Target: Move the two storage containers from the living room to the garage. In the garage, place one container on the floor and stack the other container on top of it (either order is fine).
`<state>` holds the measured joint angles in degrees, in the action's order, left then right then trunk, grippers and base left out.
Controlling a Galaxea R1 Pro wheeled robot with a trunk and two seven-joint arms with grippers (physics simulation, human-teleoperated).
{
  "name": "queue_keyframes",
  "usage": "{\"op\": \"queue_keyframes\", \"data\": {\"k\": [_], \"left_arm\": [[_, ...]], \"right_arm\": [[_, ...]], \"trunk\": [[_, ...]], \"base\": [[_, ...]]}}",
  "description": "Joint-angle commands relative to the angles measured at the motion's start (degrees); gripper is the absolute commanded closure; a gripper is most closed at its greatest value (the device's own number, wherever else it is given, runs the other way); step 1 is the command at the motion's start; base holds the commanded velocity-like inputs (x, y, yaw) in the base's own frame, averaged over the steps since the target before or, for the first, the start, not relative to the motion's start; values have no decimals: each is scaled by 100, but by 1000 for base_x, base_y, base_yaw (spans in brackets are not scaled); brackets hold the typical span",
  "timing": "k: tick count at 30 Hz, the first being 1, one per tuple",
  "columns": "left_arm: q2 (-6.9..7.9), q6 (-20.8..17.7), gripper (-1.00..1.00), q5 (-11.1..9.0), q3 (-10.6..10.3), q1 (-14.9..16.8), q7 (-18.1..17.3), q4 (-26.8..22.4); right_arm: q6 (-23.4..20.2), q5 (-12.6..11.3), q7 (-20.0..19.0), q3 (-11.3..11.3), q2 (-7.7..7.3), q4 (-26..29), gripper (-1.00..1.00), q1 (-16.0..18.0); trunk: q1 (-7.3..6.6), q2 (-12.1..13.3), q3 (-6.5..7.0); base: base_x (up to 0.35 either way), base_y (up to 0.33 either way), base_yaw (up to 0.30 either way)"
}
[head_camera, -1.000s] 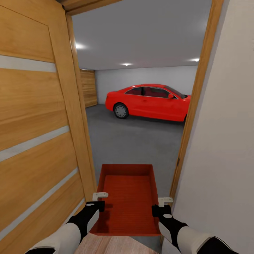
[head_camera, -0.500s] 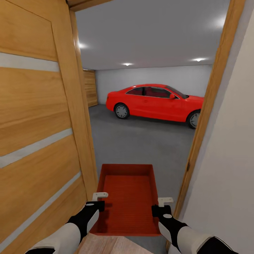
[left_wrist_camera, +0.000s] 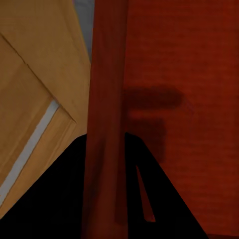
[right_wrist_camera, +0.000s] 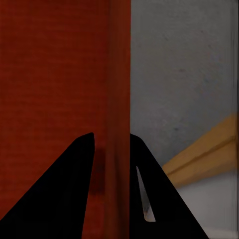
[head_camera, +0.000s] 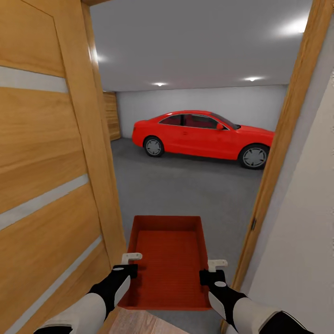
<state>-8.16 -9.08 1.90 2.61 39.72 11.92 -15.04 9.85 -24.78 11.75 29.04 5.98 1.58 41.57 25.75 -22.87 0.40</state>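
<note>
I hold one orange-red storage container (head_camera: 168, 260) in front of me, level, in a doorway that opens onto the garage. My left gripper (head_camera: 131, 263) is shut on the container's left wall (left_wrist_camera: 105, 124). The right gripper (head_camera: 214, 272) is shut on its right wall (right_wrist_camera: 117, 99). In each wrist view the thin wall runs between two dark fingers. The container is empty. Beyond it lies the dark grey concrete floor (head_camera: 185, 190) of the garage.
An open wooden door (head_camera: 46, 176) stands close on my left and a wooden door frame (head_camera: 278, 153) with a pale wall on my right. A red car (head_camera: 202, 137) is parked at the far side of the garage. A strip of light wood floor (head_camera: 139, 323) shows under the container.
The view has advanced through the doorway and more of the car and garage floor shows. The container and both grippers keep the same place in the picture.
</note>
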Motion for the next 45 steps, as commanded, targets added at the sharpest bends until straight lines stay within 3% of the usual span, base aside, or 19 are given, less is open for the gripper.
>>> {"op": "queue_keyframes", "data": {"k": [1,28,45], "left_arm": [[25,-41,100,84,61,1,35,-25],[25,-41,100,83,58,1,37,-25],[25,-41,100,83,61,1,30,-25]], "right_arm": [[17,-70,38,-12,-45,-9,100,1],[17,-70,38,-13,-45,-9,100,1],[17,-70,38,-13,-45,-9,100,1]], "trunk": [[3,-4,-2],[3,-4,-2],[3,-4,-2]], "base": [[128,105,-235],[122,101,-231],[136,129,-18]]}}
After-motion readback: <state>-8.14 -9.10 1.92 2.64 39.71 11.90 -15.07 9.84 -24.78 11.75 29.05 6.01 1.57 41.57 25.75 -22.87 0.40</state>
